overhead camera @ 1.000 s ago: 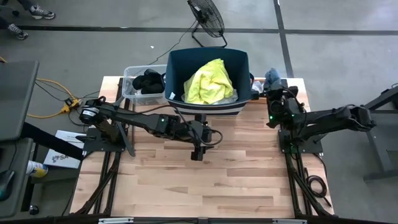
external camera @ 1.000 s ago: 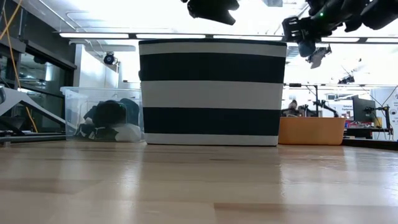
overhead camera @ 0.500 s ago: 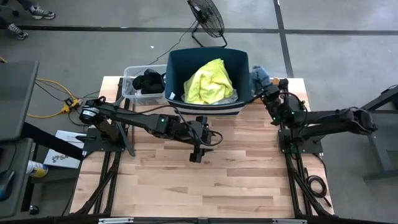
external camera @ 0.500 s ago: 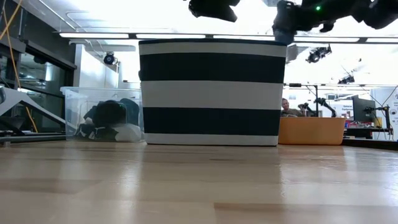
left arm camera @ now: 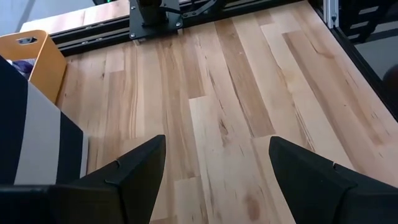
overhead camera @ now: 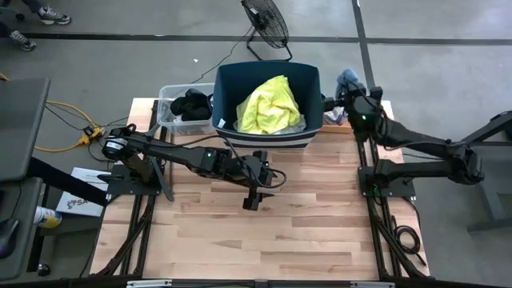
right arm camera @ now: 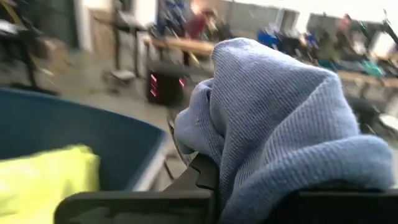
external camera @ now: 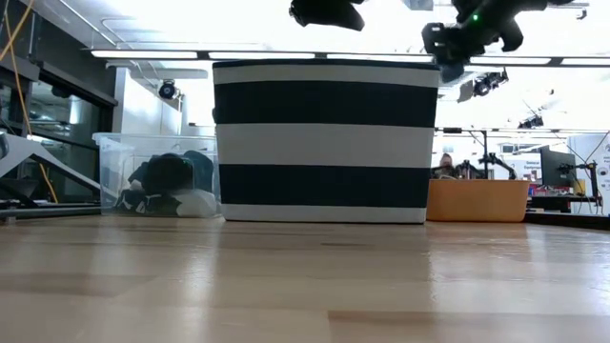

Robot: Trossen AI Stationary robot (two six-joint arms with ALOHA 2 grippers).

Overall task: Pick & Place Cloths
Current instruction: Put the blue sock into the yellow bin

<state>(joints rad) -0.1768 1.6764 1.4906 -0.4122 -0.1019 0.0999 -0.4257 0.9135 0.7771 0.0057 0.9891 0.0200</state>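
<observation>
My right gripper clamps a blue sock — just beside the navy tub's rim, yellow shirt inside. My left gripper hangs spread wide over bare table.

Right gripper with blue sock: shifts from tub's right rim toward far right corner, arm now stretched out, sock raised.
</observation>
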